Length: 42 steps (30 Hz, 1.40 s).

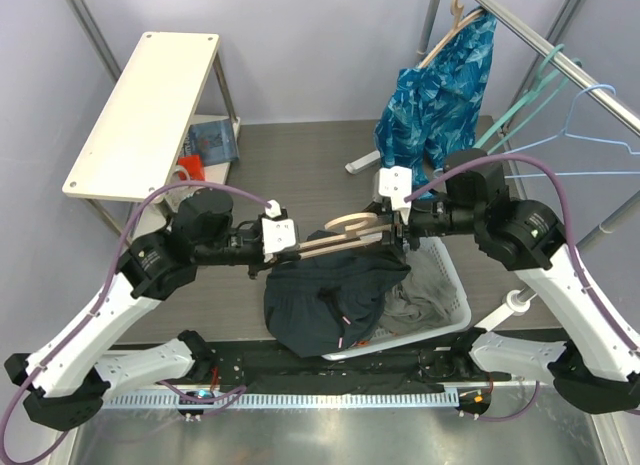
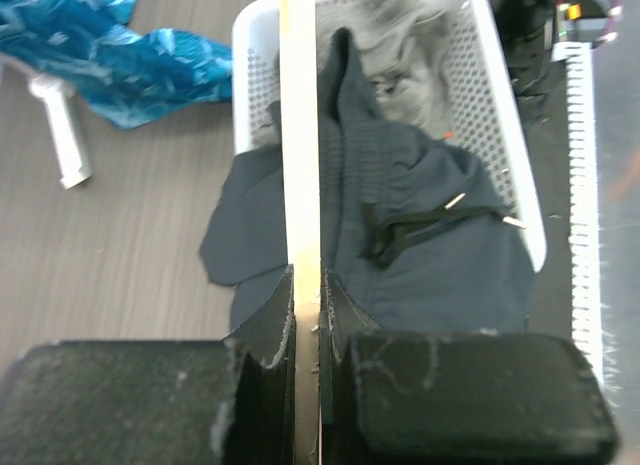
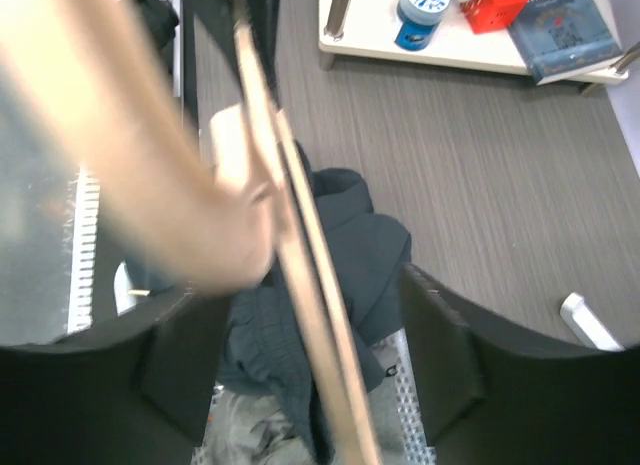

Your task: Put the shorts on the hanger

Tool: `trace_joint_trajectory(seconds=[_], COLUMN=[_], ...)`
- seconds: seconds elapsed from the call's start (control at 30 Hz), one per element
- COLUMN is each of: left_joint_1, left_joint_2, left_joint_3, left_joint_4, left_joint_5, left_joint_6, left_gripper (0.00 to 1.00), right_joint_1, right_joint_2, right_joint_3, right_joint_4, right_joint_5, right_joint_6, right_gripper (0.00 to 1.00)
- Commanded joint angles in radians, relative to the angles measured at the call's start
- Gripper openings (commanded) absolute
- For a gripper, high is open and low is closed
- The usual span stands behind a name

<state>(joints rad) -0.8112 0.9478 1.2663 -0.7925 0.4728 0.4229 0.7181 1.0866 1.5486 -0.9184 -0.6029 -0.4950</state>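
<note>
1. Left claw [image 2: 305,320] clenches one end of the beige hanger [image 2: 298,135]; right claw [image 3: 300,285] straddles it, released.
2. Navy shorts [image 2: 420,255] lie bunched beneath it on the white basket [image 2: 505,115], by the tabletop's [image 2: 120,245] near edge; a one-ended hold may tilt the empty hanger.

A white basket [image 1: 462,307] holding a grey cloth [image 1: 418,293] sat on the dark counter [image 1: 300,175], a blue leaf-patterned garment [image 1: 440,85] hung from a rail [image 1: 530,40] near a teal hanger [image 1: 520,105] and a pale-blue wire hanger [image 1: 590,135], and a red box [image 1: 191,169] lay below a white shelf [image 1: 145,110].
</note>
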Motion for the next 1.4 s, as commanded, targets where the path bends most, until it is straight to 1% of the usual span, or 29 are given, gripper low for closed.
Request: trace_joint_trajectory(seconds=[0.0, 0.07, 0.1, 0.17, 0.2, 0.23, 0.27, 0.3, 0.33, 0.4, 0.43, 0.47, 0.5, 0.53, 0.57, 0.63, 0.67, 0.73, 0.83, 0.87, 0.97, 1.17, 1.2, 1.37], left_joint_1=[0.006, 0.006, 0.012, 0.038, 0.044, 0.052, 0.067, 0.078, 0.098, 0.168, 0.196, 0.257, 0.288, 0.318, 0.375, 0.414, 0.441, 0.451, 0.449, 0.449, 0.449, 0.422, 0.419, 0.411], left_joint_2=[0.011, 0.012, 0.016, 0.016, 0.016, 0.014, 0.014, 0.011, 0.002, -0.006, -0.015, -0.020, -0.023, -0.020, -0.009, 0.022, 0.058, 0.084, 0.150, 0.167, 0.258, 0.319, 0.341, 0.407], left_joint_3=[0.001, -0.004, -0.005, -0.010, -0.013, -0.018, -0.018, -0.019, -0.024, -0.033, -0.047, -0.077, -0.096, -0.107, -0.128, -0.133, -0.134, -0.142, -0.160, -0.160, -0.162, -0.183, -0.186, -0.174], left_joint_4=[0.088, 0.091, 0.111, 0.125, 0.136, 0.139, 0.139, 0.133, 0.110, 0.066, 0.037, 0.032, 0.027, 0.004, -0.007, -0.066, -0.083, -0.109, -0.126, -0.155, -0.195, -0.188, -0.183, -0.180], left_joint_5=[0.081, 0.079, 0.070, 0.085, 0.086, 0.058, 0.029, 0.004, -0.017, -0.043, -0.043, -0.048, -0.046, -0.039, -0.011, 0.032, 0.052, 0.050, 0.007, 0.009, -0.031, -0.071, -0.075, -0.083], left_joint_6=[-0.059, -0.068, -0.108, -0.142, -0.180, -0.206, -0.232, -0.254, -0.281, -0.291, -0.292, -0.299, -0.303, -0.309, -0.318, -0.329, -0.326, -0.341, -0.377, -0.383, -0.403, -0.418, -0.446, -0.455], left_gripper=[0.00, 0.00, 0.00, 0.00, 0.02, 0.10, 0.21, 0.53, 0.63, 0.75, 0.76, 0.78, 0.79, 0.79, 0.79, 0.79, 0.77, 0.74, 0.71, 0.69, 0.68, 0.67, 0.67, 0.63], right_joint_1=[0.004, 0.004, 0.004, 0.004, 0.004, 0.004, 0.003, 0.006, 0.004, 0.006, 0.004, 0.006, 0.004, 0.003, 0.004, 0.003, 0.006, 0.004, 0.004, 0.004, 0.004, 0.006, 0.004, 0.004], right_joint_2=[0.025, 0.036, 0.044, 0.048, 0.049, 0.044, 0.038, 0.033, 0.020, 0.010, 0.001, -0.004, -0.005, -0.005, -0.002, 0.001, 0.004, 0.009, 0.033, 0.047, 0.061, 0.061, 0.058, 0.056], right_joint_3=[-0.007, -0.001, 0.001, 0.002, 0.002, -0.001, -0.002, -0.002, 0.001, 0.019, 0.028, 0.040, 0.045, 0.051, 0.065, 0.071, 0.070, 0.071, 0.088, 0.096, 0.090, 0.064, 0.062, 0.065], right_joint_4=[0.131, 0.135, 0.130, 0.119, 0.099, 0.095, 0.092, 0.067, 0.055, -0.012, -0.040, -0.063, -0.106, -0.131, -0.155, -0.227, -0.247, -0.287, -0.332, -0.355, -0.376, -0.373, -0.372, -0.379], right_joint_5=[-0.027, -0.047, -0.052, -0.052, -0.051, -0.044, -0.038, -0.032, -0.023, 0.020, 0.034, 0.058, 0.074, 0.084, 0.103, 0.115, 0.118, 0.138, 0.138, 0.135, 0.126, 0.120, 0.117, 0.101], right_joint_6=[0.026, 0.024, 0.023, 0.010, -0.005, -0.005, -0.010, -0.020, -0.037, -0.062, -0.088, -0.096, -0.100, -0.106, -0.120, -0.129, -0.140, -0.137, -0.128, -0.126, -0.128, -0.135, -0.137, -0.146], right_gripper=[0.57, 0.46, 0.36, 0.22, 0.01, 0.01, 0.01, 0.01, 0.01, 0.01, 0.01, 0.01, 0.01, 0.01, 0.01, 0.01, 0.01, 0.01, 0.01, 0.01, 0.01, 0.01, 0.01, 0.01])
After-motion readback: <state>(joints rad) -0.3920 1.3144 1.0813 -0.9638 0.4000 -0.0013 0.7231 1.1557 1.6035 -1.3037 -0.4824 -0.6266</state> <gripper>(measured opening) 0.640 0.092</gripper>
